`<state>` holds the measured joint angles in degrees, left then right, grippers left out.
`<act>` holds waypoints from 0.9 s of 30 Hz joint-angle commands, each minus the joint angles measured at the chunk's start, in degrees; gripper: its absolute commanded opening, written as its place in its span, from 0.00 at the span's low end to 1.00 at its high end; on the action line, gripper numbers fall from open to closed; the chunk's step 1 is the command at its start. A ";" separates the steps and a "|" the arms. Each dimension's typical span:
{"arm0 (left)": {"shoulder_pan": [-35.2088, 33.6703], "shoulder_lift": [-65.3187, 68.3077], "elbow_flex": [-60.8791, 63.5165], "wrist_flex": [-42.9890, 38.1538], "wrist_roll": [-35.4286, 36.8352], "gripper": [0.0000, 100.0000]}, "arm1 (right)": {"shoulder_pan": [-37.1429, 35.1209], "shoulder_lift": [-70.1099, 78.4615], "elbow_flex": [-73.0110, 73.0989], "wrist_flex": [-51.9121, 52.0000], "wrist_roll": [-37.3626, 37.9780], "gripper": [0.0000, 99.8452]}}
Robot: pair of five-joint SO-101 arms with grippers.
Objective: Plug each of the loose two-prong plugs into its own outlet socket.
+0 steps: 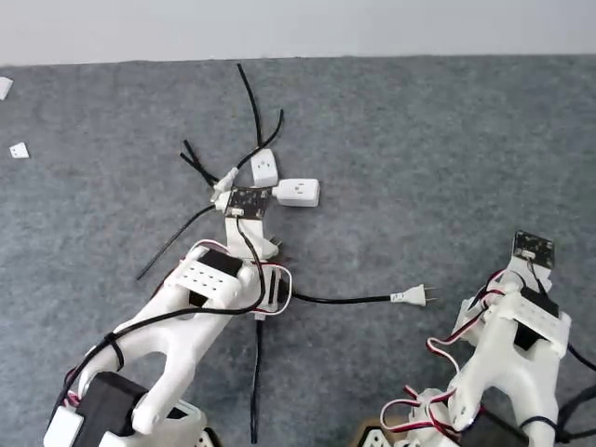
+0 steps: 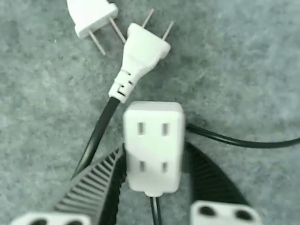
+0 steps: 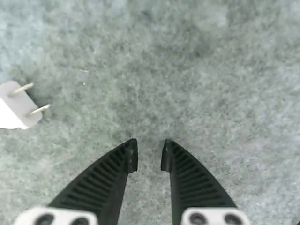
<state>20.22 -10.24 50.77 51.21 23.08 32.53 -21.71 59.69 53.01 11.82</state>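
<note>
Between the fingers of the left pincer (image 2: 152,157) sits a white outlet socket (image 2: 152,126), clamped on both flanks. Its slotted face is turned up to the wrist camera, its long axis runs along the fingers, and its black cord (image 2: 153,211) leaves toward the wrist. Just beyond it lie a corded plug (image 2: 143,47) and a second plug (image 2: 91,16), side by side, both unplugged, the first one's prongs pointing away from the pincer, the second's back toward it. From above, the left arm (image 1: 186,317) stretches to mid-worktop (image 1: 466,140), with two white blocks (image 1: 298,192) on cords just past its wrist; they are outlet sockets. A loose plug (image 1: 410,296) lies well apart from them, between the arms. It lies lengthwise across the worktop, prongs toward the right arm (image 1: 512,345) and its trailing cord (image 1: 335,300) running back to the left arm. In the right wrist view that plug lies off to one side of the right pincer (image 3: 149,154), which is released, its tips slightly parted over bare worktop.
</note>
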 commanded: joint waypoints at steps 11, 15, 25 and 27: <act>-4.31 -19.60 -3.65 14.95 -5.80 0.45 | -0.66 -1.80 -0.09 -0.92 -0.62 0.09; -7.47 -31.38 -0.31 19.25 -10.37 0.45 | -0.66 -1.80 -0.09 -0.92 -0.62 0.09; -31.56 -51.43 13.58 19.52 -11.52 0.45 | -1.19 -1.80 -0.53 -0.92 0.00 0.09; -34.55 -51.60 14.64 19.25 -11.69 0.45 | -4.79 -2.24 -0.62 -0.92 2.37 0.09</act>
<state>-10.02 -60.09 65.45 70.11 12.26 31.56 -21.71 59.96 53.01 11.82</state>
